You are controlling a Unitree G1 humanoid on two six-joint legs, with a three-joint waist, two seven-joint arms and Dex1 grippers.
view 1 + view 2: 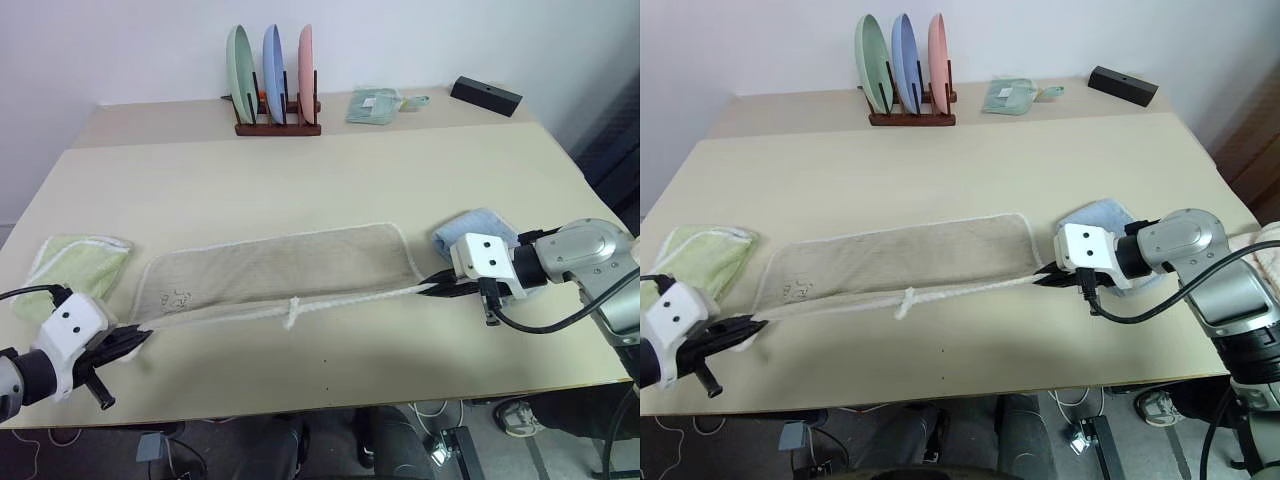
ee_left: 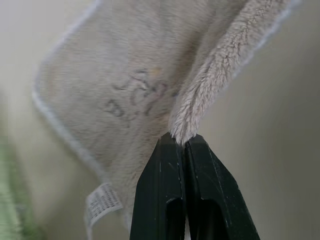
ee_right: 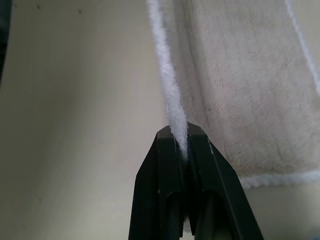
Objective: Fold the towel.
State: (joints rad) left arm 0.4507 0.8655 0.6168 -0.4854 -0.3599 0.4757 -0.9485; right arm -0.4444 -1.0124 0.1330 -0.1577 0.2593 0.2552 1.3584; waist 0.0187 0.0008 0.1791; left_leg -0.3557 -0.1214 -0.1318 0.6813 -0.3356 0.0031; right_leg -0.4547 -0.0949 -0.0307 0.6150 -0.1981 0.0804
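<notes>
The beige towel [image 1: 275, 268] with white corded edging lies stretched across the middle of the table, its near edge lifted and pulled taut between my two grippers. A small white loop [image 1: 291, 312] hangs from that edge, and a dark embroidered mark [image 1: 177, 297] shows near the left corner. My left gripper [image 1: 135, 338] is shut on the towel's near left corner [image 2: 182, 131]. My right gripper [image 1: 432, 288] is shut on the near right corner, pinching the white cord [image 3: 175, 115].
A light green towel [image 1: 62, 268] lies at the left edge. A light blue folded towel [image 1: 478, 229] sits beside my right wrist. At the back stand a plate rack [image 1: 275, 85] with three plates, a green plastic item and a black box [image 1: 486, 94].
</notes>
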